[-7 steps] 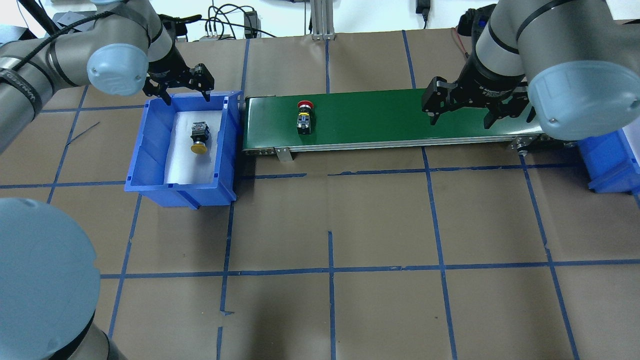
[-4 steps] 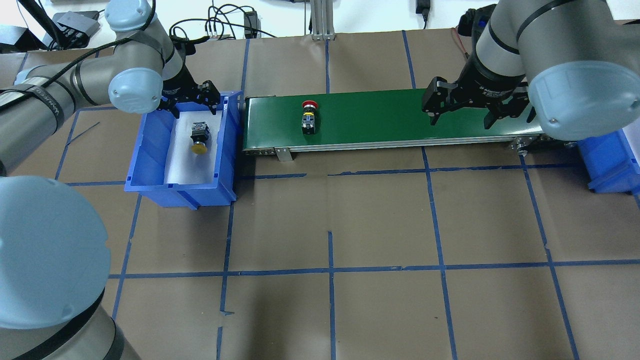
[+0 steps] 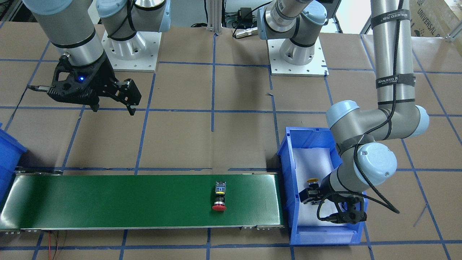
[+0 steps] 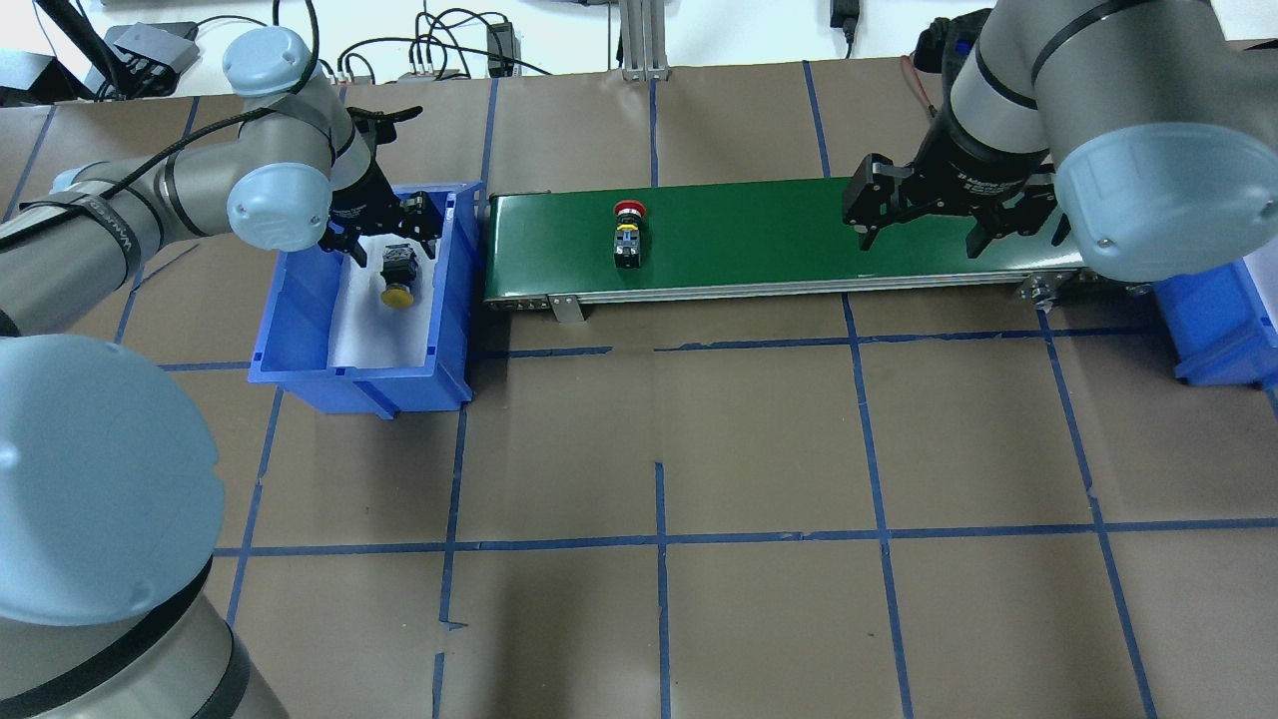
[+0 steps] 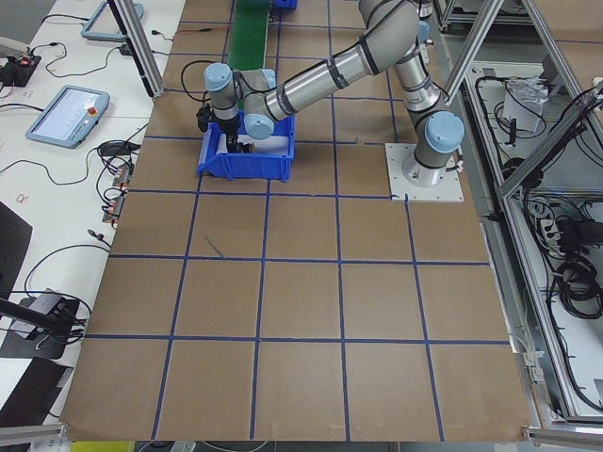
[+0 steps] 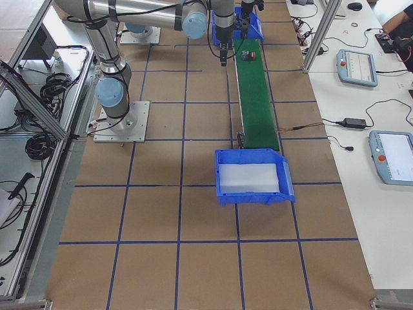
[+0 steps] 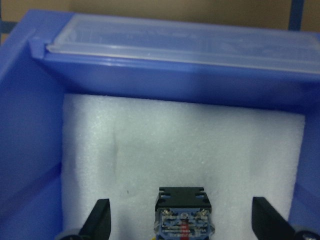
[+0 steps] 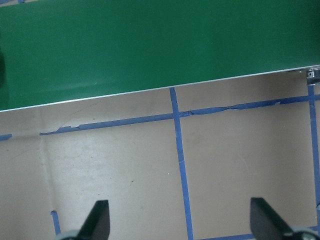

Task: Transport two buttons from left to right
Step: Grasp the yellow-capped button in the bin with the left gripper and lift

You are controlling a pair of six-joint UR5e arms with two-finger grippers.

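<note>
Matt brown paper is covering the tabletop (image 4: 759, 439). The blue bin (image 4: 300, 330) is showing glossy plastic, grainy white foam (image 7: 190, 145) lining it. The green belt (image 4: 759, 240) is gleaming faintly; the red button (image 4: 628, 232) is looking plastic.

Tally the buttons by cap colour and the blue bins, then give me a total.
Red button: 1
Yellow button: 1
Blue bins: 2
Total: 4
</note>
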